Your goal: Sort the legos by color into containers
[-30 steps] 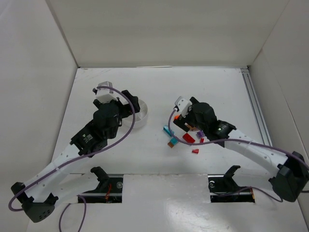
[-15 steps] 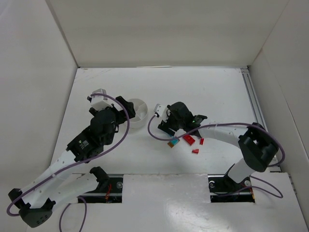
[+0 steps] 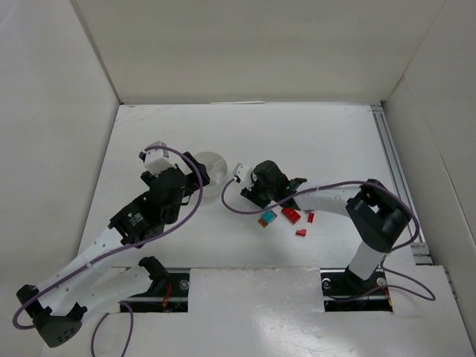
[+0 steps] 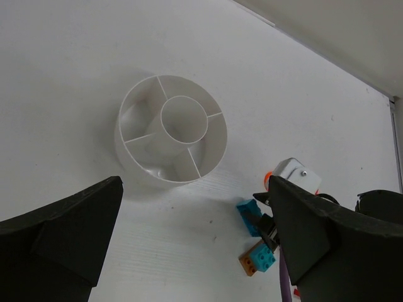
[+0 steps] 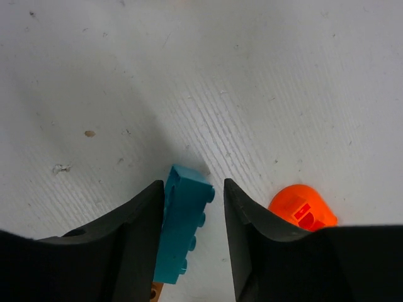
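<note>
A long teal lego point(image 5: 182, 233) lies on the white floor between the fingers of my right gripper point(image 5: 194, 185). It rests against the left finger, with a gap to the right finger, so the gripper is open. An orange ring-shaped lego point(image 5: 302, 211) sits just right of the fingers. From above, the right gripper point(image 3: 253, 192) is low, right of the white divided dish point(image 3: 216, 160). My left gripper point(image 4: 194, 189) hangs wide open and empty above the dish point(image 4: 135, 163), whose wedge compartments look empty. The same teal lego point(image 4: 249, 216) shows in the left wrist view.
A small teal lego stuck on an orange-brown one point(image 3: 266, 219) lies below the right gripper. Red legos point(image 3: 290, 215) point(image 3: 300, 233) lie to its right. White walls close in the floor on three sides, and a rail point(image 3: 394, 171) runs along the right.
The right arm has swung left from the pile toward the dish, come down over the long teal lego, and its jaws have narrowed around it. The left gripper has shifted slightly and stays wide open.
</note>
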`<state>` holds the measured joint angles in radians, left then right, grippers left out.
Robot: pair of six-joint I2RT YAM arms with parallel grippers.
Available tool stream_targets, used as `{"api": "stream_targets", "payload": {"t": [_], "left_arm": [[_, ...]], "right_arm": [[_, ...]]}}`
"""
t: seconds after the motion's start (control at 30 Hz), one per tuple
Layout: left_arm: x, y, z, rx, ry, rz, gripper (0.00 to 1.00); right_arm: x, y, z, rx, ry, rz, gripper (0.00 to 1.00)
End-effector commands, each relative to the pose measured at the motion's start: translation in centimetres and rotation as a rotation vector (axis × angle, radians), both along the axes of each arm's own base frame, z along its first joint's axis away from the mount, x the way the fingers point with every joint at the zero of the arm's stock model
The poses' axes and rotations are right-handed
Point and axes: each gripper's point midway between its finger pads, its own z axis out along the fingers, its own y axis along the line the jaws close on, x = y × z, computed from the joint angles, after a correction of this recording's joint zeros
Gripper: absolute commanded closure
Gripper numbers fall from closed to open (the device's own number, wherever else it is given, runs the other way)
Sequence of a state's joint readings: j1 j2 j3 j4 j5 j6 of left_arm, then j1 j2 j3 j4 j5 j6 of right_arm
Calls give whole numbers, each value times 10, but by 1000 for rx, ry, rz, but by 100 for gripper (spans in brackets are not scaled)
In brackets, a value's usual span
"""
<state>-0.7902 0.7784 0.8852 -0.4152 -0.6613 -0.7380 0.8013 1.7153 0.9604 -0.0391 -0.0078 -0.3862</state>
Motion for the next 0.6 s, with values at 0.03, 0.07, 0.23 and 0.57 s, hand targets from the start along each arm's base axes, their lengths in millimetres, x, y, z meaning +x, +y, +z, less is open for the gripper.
{"api": "stream_targets", "payload": {"t": [0.03,0.07,0.23,0.57], "left_arm": [[-3,6,-9,-1,21,32,0],[-4,7,-6,-17,15,36,0],[-8,9,-11,-30,27,34,0],[-16,13,-8,-68,30,39,0]], "right_arm": [[11,15,11,83,-16,-9,64],[9,15,9,85,-17,5,67],[4,23,29,129,-46,78,84],[-4,69,116,314,-272,416,97]]}}
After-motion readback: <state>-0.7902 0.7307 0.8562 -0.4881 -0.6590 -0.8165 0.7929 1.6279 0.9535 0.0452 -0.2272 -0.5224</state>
